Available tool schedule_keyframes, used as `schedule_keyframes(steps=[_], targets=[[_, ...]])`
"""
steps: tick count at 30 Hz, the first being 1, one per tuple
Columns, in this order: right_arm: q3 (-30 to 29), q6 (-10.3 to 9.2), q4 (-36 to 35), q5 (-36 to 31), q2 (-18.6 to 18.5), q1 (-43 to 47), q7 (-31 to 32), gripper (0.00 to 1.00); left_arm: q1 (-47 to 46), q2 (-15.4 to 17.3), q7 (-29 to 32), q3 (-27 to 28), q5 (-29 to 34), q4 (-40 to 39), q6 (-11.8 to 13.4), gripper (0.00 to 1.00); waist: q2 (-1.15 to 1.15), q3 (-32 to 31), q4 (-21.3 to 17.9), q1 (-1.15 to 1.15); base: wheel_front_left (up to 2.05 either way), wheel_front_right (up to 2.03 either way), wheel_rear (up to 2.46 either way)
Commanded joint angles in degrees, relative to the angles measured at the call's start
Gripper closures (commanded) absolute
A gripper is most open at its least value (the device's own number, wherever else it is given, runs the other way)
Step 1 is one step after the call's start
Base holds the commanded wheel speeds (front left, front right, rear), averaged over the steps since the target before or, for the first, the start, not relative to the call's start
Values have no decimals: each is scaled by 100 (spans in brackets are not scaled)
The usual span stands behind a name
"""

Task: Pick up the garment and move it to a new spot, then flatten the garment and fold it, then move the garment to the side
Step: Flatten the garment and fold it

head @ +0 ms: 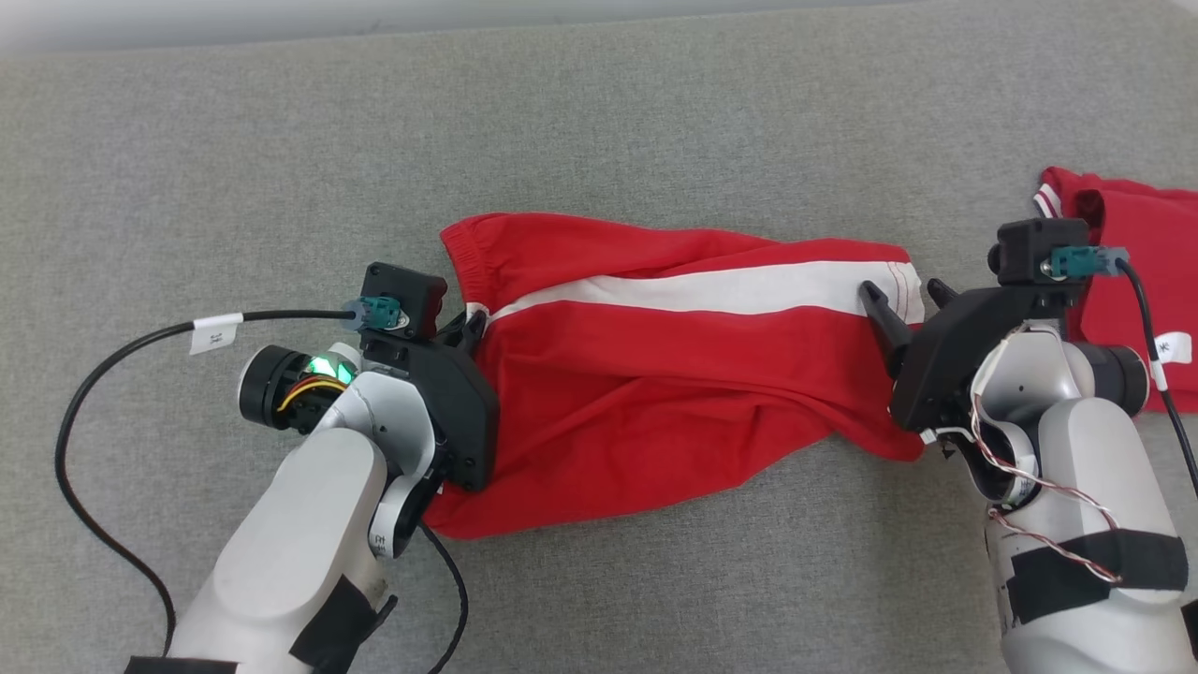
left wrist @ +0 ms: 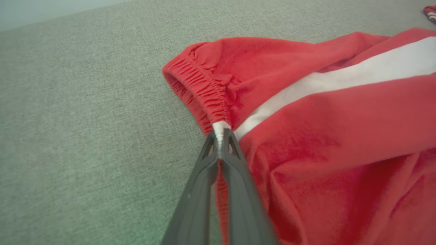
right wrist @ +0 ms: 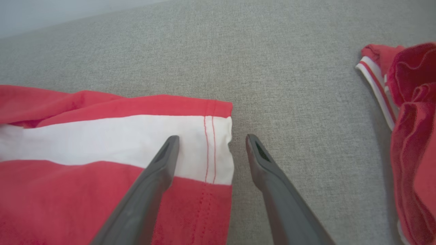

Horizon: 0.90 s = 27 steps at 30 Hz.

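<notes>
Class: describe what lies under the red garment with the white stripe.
The red garment lies on the grey cloth surface, which shows around it. Anything beneath its folds is covered and cannot be seen.

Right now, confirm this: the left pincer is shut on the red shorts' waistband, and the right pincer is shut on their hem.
Wrong on the right pincer: it is open, jaws apart astride the edge of the hem, as the right wrist view shows. The left pincer is shut on the waistband of the red shorts.
</notes>
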Motion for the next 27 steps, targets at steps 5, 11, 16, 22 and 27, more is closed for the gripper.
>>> schedule_keyframes(steps=[5, 11, 16, 22, 27], targets=[[13, -10, 294, -4, 32, -213, 24, 19, -90, -32, -45, -38, -79, 74, -31, 100, 0, 26, 58, 0, 0, 0, 0], [-89, -10, 528, -107, 58, -331, 90, 35, -109, -49, -77, -65, -104, 119, -62, 100, 0, 10, 81, 0, 0, 0, 0], [-149, -10, 622, -138, 92, -355, 186, 75, -118, -26, -95, -68, -134, 137, -59, 100, 0, -3, 66, 0, 0, 0, 0], [-172, -10, 581, -34, 115, -329, 33, 100, -152, -24, -250, -39, -153, 102, -1, 100, 0, -21, 70, 0, 0, 0, 0], [-225, -10, 334, 350, 167, -274, -290, 100, -190, -74, -681, 109, -217, -15, 57, 100, 0, -125, 79, 0, 0, 0, 0]])
